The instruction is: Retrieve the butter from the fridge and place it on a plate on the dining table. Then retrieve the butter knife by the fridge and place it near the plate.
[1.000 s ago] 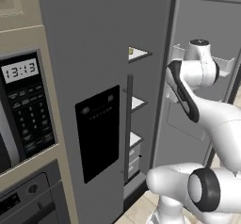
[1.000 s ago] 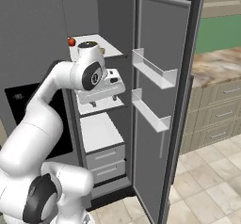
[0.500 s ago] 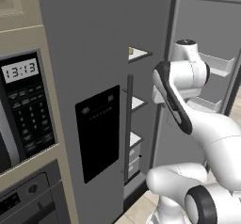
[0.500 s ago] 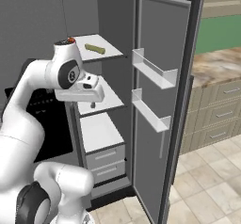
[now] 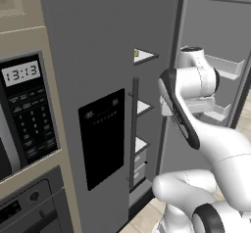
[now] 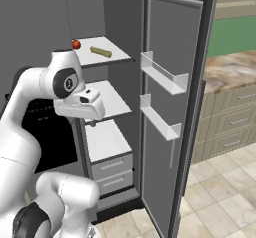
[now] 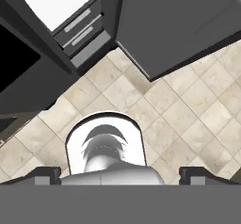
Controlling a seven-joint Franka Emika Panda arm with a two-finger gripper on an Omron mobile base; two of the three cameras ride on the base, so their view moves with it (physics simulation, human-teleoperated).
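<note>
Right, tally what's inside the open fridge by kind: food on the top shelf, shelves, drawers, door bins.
Butter sticks: 1
Red round items: 1
Shelves: 3
Drawers: 2
Door bins: 2
Total: 9

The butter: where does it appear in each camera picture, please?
Left base view: the butter is a sliver at the top shelf's edge.
Right base view: it lies on the top shelf, upper left.
Hand view: I cannot find it.
Shared landmark: fridge drawers.

We list the fridge (image 6: 120, 12) as matt grey metal with smooth white shelves (image 6: 107, 99). Its door bins (image 6: 162, 74) look like clear glossy plastic. Below the jaws we note matt beige stone floor tiles (image 7: 188, 100).
</note>
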